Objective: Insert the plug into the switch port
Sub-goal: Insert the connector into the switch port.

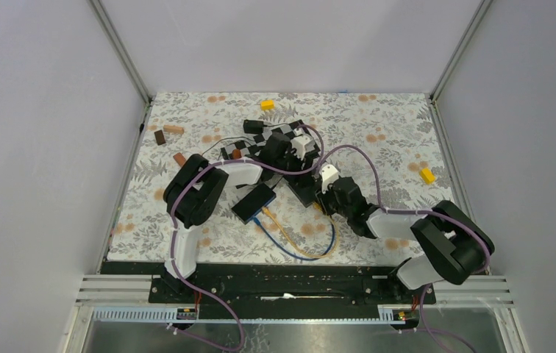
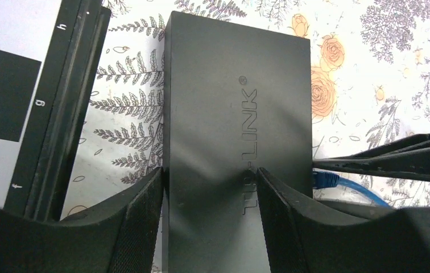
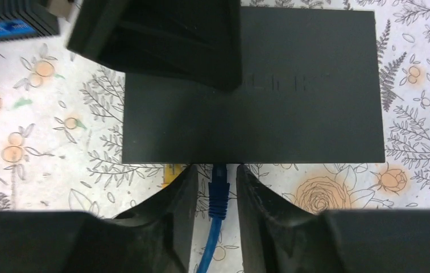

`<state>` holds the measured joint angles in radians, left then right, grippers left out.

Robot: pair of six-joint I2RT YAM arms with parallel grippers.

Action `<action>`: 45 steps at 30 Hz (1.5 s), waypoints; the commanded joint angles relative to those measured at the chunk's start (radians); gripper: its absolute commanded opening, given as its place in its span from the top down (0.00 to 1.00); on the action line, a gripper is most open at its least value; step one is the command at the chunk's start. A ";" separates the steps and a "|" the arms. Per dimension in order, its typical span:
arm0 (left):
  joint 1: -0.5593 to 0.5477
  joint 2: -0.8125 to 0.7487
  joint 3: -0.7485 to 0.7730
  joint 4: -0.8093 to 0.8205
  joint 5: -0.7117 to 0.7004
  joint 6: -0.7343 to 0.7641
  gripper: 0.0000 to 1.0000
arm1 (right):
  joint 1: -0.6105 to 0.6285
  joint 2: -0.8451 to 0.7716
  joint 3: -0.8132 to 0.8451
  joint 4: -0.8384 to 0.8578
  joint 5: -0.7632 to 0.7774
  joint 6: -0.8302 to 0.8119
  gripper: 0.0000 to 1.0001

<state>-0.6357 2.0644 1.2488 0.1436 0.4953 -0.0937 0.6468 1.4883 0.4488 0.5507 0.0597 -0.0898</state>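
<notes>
Fingers of the left gripper point(image 2: 210, 173) are standing spread across the black switch point(image 2: 224, 85), one at its left side and the other over its lid; whether they are touching it cannot be told. At the switch's cable-side edge the blue plug point(image 3: 218, 190) is sitting nose-in against the port face, its blue cable point(image 3: 206, 247) trailing away from the switch. The right gripper point(image 3: 217, 169) is flanking that plug, fingers slightly parted, a sliver of gap showing on each side.

Floral-print counter point(image 1: 378, 132). Yellow block point(image 1: 267, 104) near far edge; second yellow block point(image 1: 427, 175) at right side. Brown blocks point(image 1: 174, 129) scattered far left. Checkered board point(image 1: 284, 130) mid-counter.
</notes>
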 commanded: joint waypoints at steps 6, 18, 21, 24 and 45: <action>-0.036 0.063 0.032 -0.211 0.079 -0.145 0.40 | -0.004 -0.201 -0.008 0.050 -0.017 0.058 0.45; 0.030 0.030 0.029 -0.224 0.048 -0.136 0.39 | -0.004 -0.421 0.015 -0.352 -0.111 0.237 0.47; 0.031 0.030 0.029 -0.226 0.050 -0.135 0.38 | -0.003 -0.415 0.006 -0.360 -0.181 0.313 0.49; 0.032 0.031 0.030 -0.227 0.055 -0.135 0.39 | -0.003 -0.368 -0.001 -0.336 -0.250 0.329 0.51; 0.031 0.030 0.014 -0.228 0.074 -0.133 0.39 | -0.004 -0.157 0.034 -0.327 -0.185 0.263 0.51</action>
<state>-0.6117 2.0823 1.2919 0.0311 0.5930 -0.2363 0.6456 1.3060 0.4435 0.2207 -0.1230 0.1913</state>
